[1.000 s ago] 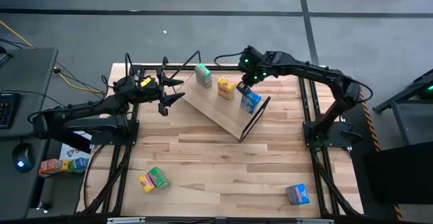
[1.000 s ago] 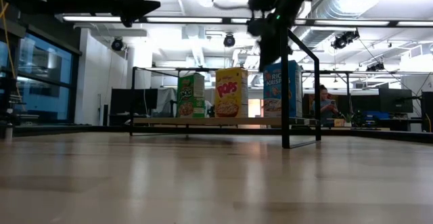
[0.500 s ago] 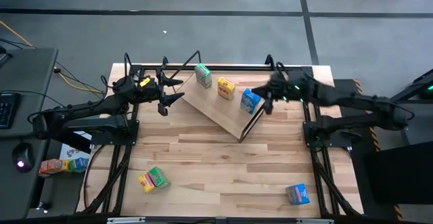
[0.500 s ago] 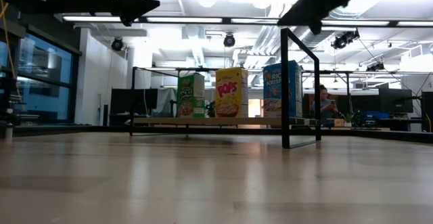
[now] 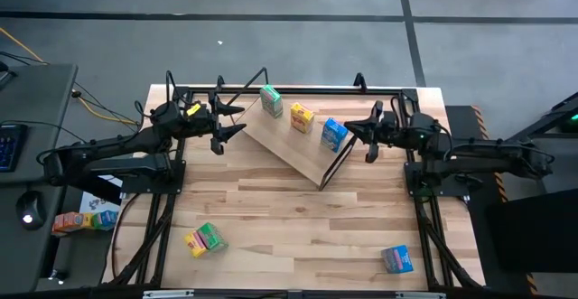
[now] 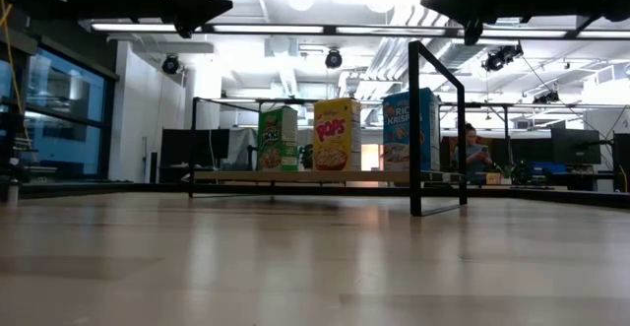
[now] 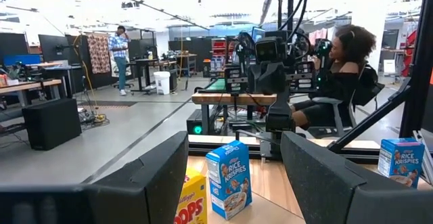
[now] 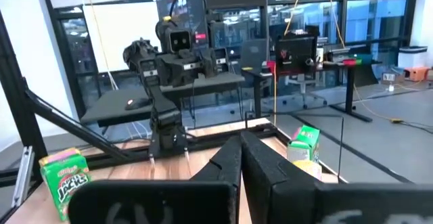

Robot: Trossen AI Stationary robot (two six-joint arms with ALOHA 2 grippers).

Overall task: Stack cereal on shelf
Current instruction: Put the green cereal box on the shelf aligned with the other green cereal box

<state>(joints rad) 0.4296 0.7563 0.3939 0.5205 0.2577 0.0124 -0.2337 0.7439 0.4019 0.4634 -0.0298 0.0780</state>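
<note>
The shelf (image 5: 287, 145) is a tilted light wood board on black wire legs at the table's far middle. Three cereal boxes stand on it: green (image 5: 270, 100), yellow (image 5: 302, 117) and blue (image 5: 333, 134). On the table near its near edge lie a yellow and green pair (image 5: 205, 238) and a blue box (image 5: 396, 259). My left gripper (image 5: 242, 119) hovers open, level, just left of the shelf. My right gripper (image 5: 348, 127) hovers shut, level, just right of the blue box, and touches nothing.
The shelf's wire leg (image 5: 340, 162) rises just below my right gripper. Black rails (image 5: 289, 88) run along the table's far and side edges. More small boxes (image 5: 74, 219) lie between a desk and the table's left edge. A person (image 6: 472, 154) sits in the room beyond.
My right gripper has drawn back from above the blue box on the shelf toward the table's right edge and tipped from pointing down to level, pointing left. The blue box has stayed standing on the shelf.
</note>
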